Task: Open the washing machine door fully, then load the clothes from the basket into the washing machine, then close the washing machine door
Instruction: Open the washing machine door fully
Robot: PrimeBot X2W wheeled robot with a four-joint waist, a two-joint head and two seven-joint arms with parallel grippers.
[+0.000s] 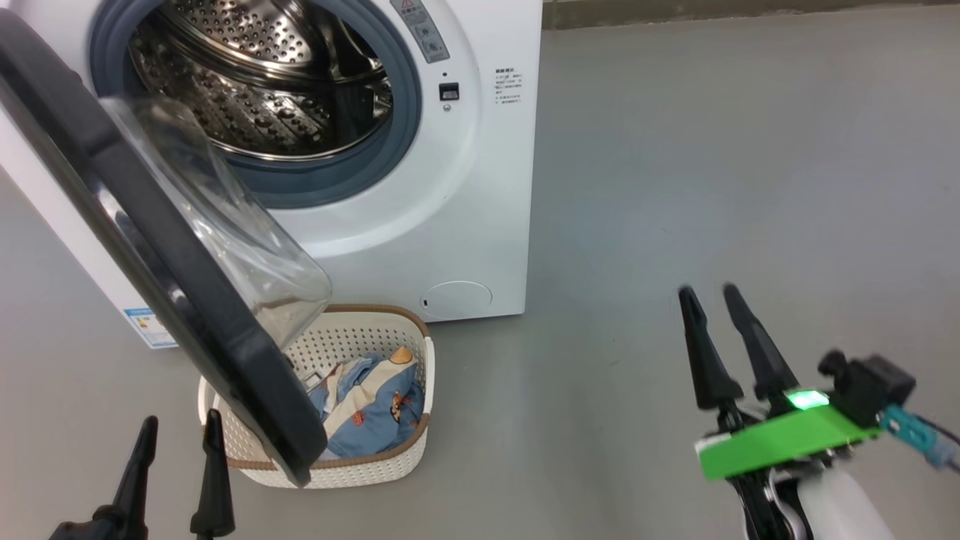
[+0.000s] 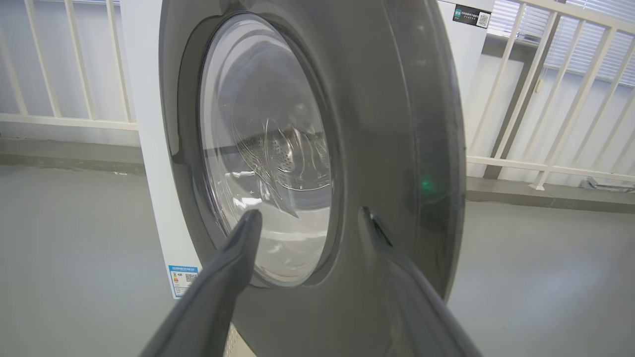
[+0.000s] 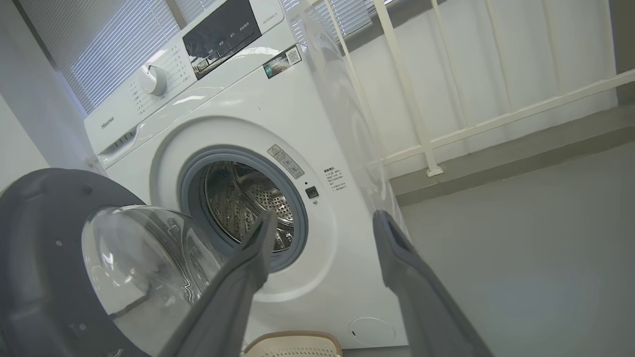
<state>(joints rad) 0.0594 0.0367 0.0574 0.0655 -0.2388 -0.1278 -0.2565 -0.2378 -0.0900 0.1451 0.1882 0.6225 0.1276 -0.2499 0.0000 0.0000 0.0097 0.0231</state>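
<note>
The white washing machine (image 1: 480, 187) stands at the upper left with its steel drum exposed. Its black-rimmed door (image 1: 150, 247) hangs swung out, the clear glass bowl bulging toward the drum; the door overhangs the cream basket (image 1: 375, 469) on the floor in front. Blue and cream clothes (image 1: 371, 409) with small bears lie inside the basket. My left gripper (image 1: 180, 431) is open at the lower left, just before the door's outer face (image 2: 387, 148). My right gripper (image 1: 709, 292) is open over bare floor, well right of the machine (image 3: 297, 124), holding nothing.
Grey floor (image 1: 712, 165) stretches to the right of the machine. A white railing (image 3: 421, 124) and a low grey kerb run behind it. A blue energy sticker (image 1: 150, 328) sits low on the machine's front left corner.
</note>
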